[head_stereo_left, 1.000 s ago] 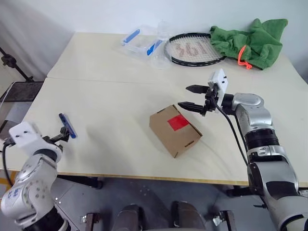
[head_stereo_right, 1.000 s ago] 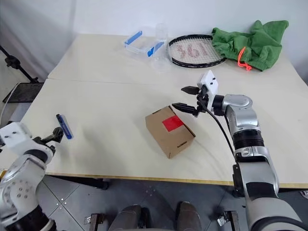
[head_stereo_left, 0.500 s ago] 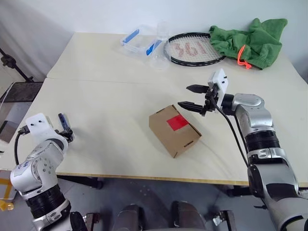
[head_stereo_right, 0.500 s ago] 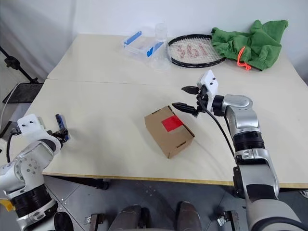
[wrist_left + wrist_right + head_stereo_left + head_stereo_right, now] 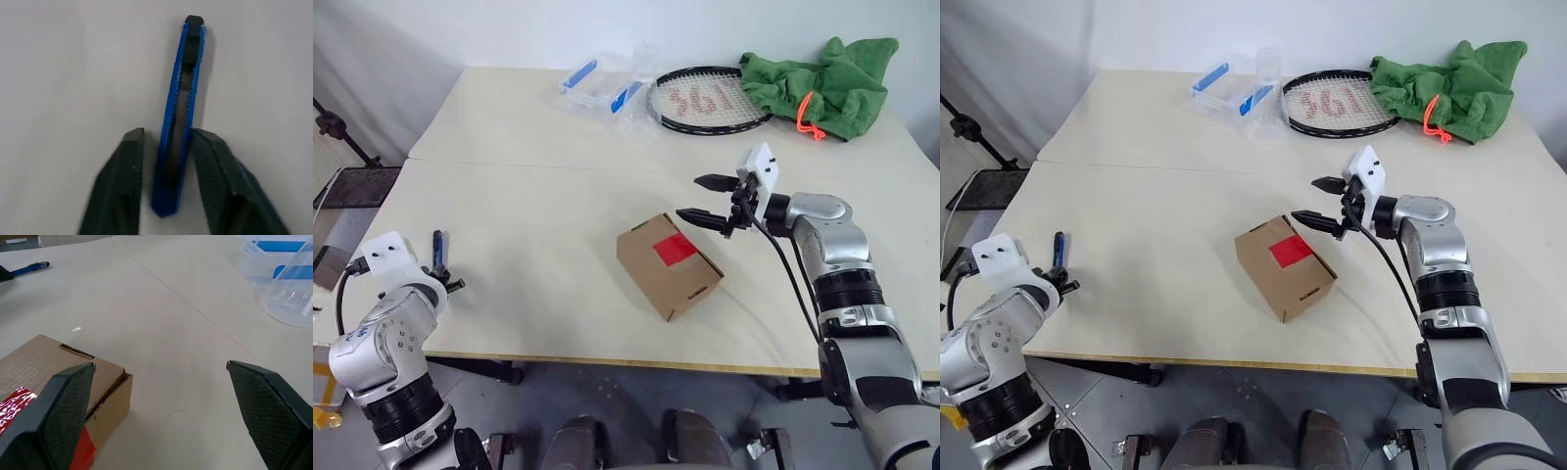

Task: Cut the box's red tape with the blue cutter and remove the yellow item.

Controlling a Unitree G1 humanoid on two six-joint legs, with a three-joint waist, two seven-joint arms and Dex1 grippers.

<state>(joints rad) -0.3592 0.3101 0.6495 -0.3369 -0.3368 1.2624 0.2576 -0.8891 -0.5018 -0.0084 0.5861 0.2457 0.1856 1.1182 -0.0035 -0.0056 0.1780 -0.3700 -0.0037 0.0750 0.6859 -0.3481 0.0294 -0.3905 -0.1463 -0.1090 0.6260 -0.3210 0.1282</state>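
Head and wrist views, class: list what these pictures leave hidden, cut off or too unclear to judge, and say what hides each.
1. Contents of the box: flaps closed under the red tape, so nothing inside shows.
2. Blue cutter in the head views: lower end hidden behind the left gripper.
3. Whether the left fingers press the cutter: one touches, a slim gap remains beside the other.
4. Box in the right wrist view: cut off by the edge and the right gripper.

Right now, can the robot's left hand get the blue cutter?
Probably yes. The left gripper has its fingers on either side of the blue cutter, which lies flat on the table, with nothing in between.
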